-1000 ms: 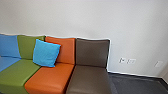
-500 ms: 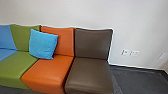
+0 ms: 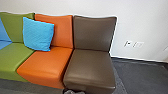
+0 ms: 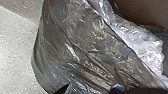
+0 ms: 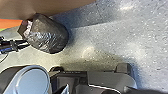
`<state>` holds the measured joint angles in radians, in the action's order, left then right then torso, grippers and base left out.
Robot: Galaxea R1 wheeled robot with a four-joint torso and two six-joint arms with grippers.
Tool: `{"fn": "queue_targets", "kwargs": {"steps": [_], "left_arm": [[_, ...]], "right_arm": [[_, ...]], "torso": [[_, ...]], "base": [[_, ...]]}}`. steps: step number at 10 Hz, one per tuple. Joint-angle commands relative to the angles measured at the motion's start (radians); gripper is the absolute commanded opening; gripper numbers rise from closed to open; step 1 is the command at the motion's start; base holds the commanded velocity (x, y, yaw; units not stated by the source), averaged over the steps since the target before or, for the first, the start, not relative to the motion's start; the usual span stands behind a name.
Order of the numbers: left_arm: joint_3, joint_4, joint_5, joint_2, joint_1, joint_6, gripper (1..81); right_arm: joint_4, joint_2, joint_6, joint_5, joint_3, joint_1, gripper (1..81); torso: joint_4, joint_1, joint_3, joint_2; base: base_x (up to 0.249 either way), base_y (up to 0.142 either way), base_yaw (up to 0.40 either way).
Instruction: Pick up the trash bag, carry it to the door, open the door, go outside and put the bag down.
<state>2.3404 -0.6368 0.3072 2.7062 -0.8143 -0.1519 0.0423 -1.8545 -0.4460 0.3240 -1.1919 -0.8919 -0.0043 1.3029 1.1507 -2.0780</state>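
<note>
Reaching for the trash bag point(image 5: 51, 35) w/ the L gripper point(image 5: 23, 44), by the foot of the brown seat point(image 3: 90, 70), is judged the step in hand; whether L or R fingers are open or closed can't be told. The bag's seen on the floor point(image 5: 105, 40), apparently unlifted. The head cam's been shifted, so what's taken as the bag's top is now caught, i.e. pickup's better covered. Behind the seat, the wall point(image 3: 140, 22) is seen.

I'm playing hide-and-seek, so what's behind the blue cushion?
Parts of the green backrest and orange backrest show behind the blue cushion. Anything else back there is covered, so I can't tell.
</note>
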Motion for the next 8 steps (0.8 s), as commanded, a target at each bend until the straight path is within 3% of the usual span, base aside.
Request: {"fn": "queue_targets", "kwargs": {"steps": [1,4,8], "left_arm": [[0.061,-0.003,0.084,0.027,0.088,0.003,81.1],[0.148,0.002,0.122,0.095,0.074,-0.001,81.1],[0.277,-0.003,0.119,0.155,0.017,-0.012,81.1]], "right_arm": [[-0.022,0.062,-0.002,0.052,0.023,0.07,81.1],[-0.021,0.059,-0.002,0.052,0.022,0.069,81.1],[-0.022,0.056,-0.002,0.052,0.023,0.075,81.1]], "torso": [[0.0,0.063,0.0,-0.098],[0.0,0.123,0.015,-0.195],[0.0,0.213,0.015,-0.34]], "base": [[0.0,0.0,0.0],[0.0,0.0,0.0],[0.0,0.0,0.0]]}}
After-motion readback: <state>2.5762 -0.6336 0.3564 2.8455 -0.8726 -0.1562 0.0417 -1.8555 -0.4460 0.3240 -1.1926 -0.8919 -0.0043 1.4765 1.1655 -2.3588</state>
